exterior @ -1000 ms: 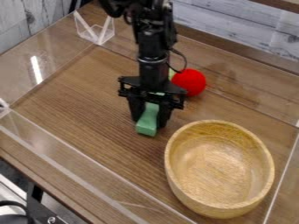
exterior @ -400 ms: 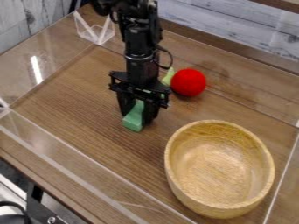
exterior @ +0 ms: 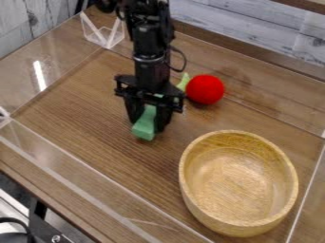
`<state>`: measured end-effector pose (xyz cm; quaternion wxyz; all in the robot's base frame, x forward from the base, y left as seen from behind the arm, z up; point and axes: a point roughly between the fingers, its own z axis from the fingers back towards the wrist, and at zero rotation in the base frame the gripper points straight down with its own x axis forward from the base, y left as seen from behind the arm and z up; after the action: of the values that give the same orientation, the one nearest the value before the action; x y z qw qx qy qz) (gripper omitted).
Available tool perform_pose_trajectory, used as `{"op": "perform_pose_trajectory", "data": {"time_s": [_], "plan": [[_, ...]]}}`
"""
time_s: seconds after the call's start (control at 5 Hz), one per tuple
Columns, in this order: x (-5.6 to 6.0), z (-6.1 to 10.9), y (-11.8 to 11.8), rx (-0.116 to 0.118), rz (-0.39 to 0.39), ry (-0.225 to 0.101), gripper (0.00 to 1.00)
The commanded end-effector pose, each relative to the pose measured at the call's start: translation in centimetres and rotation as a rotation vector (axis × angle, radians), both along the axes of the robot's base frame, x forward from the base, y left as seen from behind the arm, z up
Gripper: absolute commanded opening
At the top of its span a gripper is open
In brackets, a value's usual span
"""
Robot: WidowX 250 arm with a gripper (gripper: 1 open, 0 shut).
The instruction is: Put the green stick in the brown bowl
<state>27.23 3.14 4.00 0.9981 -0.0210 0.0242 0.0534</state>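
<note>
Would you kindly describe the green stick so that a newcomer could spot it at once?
Find the big round light-brown bowl on the wooden table. Just past its rim, toward the upper left, the stick shows at the black jaws. It is a pale green, flat-sided block, unlike the round red ball farther back with a green bit beside it.
</note>
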Motion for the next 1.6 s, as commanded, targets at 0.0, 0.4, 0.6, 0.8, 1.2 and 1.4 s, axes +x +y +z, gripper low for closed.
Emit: {"op": "perform_pose_trajectory", "data": {"time_s": [0.0,0.4,0.6,0.8,1.2,1.4], "plan": [[0.2,3.0,-1.3,0.023,0.043,-0.08,0.0],[-0.9,4.8,-5.6,0.013,0.0,-0.127,0.0],[-1.7,4.5,-9.1,0.007,-0.036,-0.134,0.0],[-2.5,3.6,-12.2,0.001,-0.083,-0.137,0.0],[-3.9,2.4,-15.6,-0.038,-0.17,-0.138,0.0],[-4.1,2.9,-15.6,-0.043,-0.155,-0.137,0.0]]}}
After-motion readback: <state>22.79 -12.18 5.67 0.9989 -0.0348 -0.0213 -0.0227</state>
